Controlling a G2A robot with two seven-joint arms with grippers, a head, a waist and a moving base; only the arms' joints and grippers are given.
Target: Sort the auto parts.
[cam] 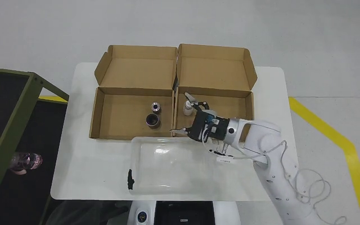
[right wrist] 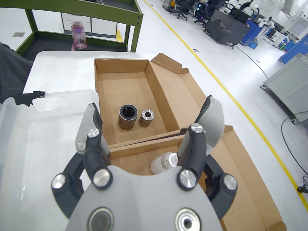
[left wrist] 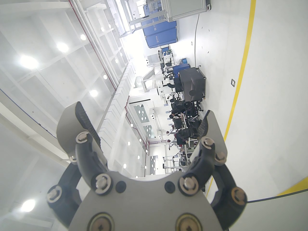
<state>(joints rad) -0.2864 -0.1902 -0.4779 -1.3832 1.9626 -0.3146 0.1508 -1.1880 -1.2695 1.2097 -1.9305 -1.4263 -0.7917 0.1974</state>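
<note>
Two open cardboard boxes stand side by side at the back of the white table. The left box holds a dark metal sleeve and a small silver cylinder, both upright. A white plastic part lies in the right box. My right gripper hovers open over the divide between the boxes, high above the white part, with nothing in it. My left gripper is open and empty, facing the hall.
A clear plastic bin with a black tape patch sits at the table's front. Both box lids stand open at the back. A green cart with a pink bottle stands left of the table.
</note>
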